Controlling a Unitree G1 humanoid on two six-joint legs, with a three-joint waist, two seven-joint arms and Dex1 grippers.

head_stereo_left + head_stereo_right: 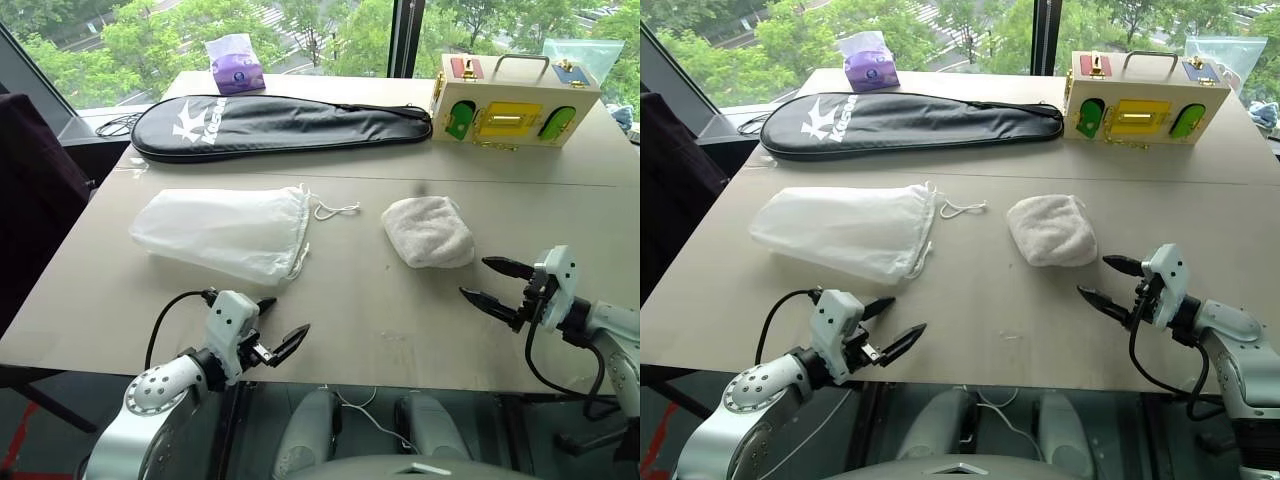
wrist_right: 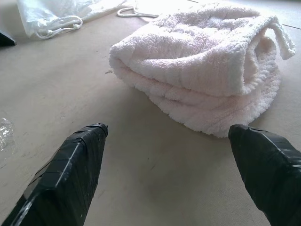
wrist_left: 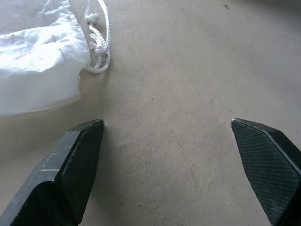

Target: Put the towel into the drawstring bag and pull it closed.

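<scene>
A folded white terry towel [image 1: 428, 231] lies on the beige table, right of centre. To its left the thin white drawstring bag [image 1: 222, 231] lies flat, its gathered mouth and cord loops [image 1: 335, 210] turned toward the towel. My left gripper [image 1: 283, 327] hovers open near the table's front edge, just in front of the bag's mouth corner [image 3: 96, 56]. My right gripper [image 1: 490, 284] is open too, a short way in front and right of the towel [image 2: 207, 80]. Neither holds anything.
A long black racket cover [image 1: 270, 124] lies across the back of the table. Behind it stands a purple tissue pack [image 1: 235, 65]. A wooden latch box [image 1: 515, 100] with a handle sits at the back right. The table's front edge [image 1: 380, 375] is just below both grippers.
</scene>
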